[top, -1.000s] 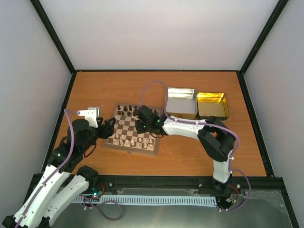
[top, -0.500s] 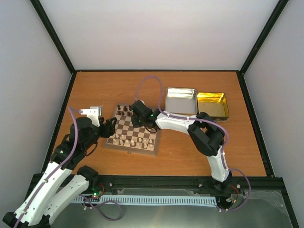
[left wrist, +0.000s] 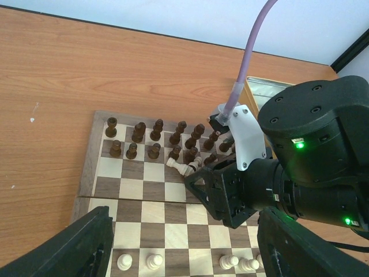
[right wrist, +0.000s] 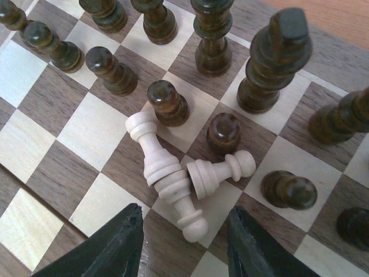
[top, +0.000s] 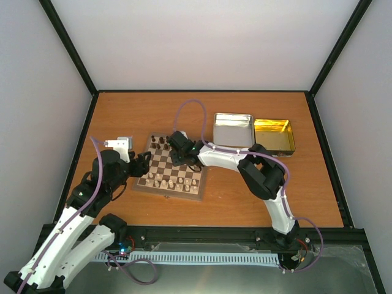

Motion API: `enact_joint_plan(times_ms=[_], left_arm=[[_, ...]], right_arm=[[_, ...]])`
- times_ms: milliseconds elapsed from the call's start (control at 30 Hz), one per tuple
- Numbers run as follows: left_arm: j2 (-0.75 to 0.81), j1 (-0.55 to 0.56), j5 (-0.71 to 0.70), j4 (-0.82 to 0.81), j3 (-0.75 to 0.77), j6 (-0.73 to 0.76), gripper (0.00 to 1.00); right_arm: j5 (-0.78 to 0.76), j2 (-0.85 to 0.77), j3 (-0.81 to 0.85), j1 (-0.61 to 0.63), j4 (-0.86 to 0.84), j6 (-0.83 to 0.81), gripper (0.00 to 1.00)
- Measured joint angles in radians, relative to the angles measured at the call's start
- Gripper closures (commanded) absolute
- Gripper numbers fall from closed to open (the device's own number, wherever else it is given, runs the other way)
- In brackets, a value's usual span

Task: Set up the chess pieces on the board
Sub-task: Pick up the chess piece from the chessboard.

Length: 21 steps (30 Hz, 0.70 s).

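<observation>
Right end effector (right wrist: 183,231) advanced, jaws apart, toppled pale pieces (right wrist: 162,171) just ahead.

The chess pieces (right wrist: 158,167) look like glossy turned wood; the board (right wrist: 98,135) is smooth satin wood; the tins (top: 233,130) at two o'clock are shiny metal; the table (top: 245,202) is matt wood-grain.

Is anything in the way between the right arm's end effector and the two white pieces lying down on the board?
Nothing visible. The fallen cream pieces lie right before the open right end effector, with only bare board between. Two dark pawns stand close behind them.
</observation>
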State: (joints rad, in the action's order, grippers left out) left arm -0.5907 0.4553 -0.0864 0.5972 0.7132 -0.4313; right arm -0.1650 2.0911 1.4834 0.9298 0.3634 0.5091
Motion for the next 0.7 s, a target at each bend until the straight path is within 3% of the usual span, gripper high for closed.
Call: enact_joint_plan(times_ms=[700], left_arm=[[-0.006,0.0,0.0,0.0,0.0,0.0,0.3]], right_arm=[[0.032,0.026,0.033,0.0,0.021,-0.168,0.9]])
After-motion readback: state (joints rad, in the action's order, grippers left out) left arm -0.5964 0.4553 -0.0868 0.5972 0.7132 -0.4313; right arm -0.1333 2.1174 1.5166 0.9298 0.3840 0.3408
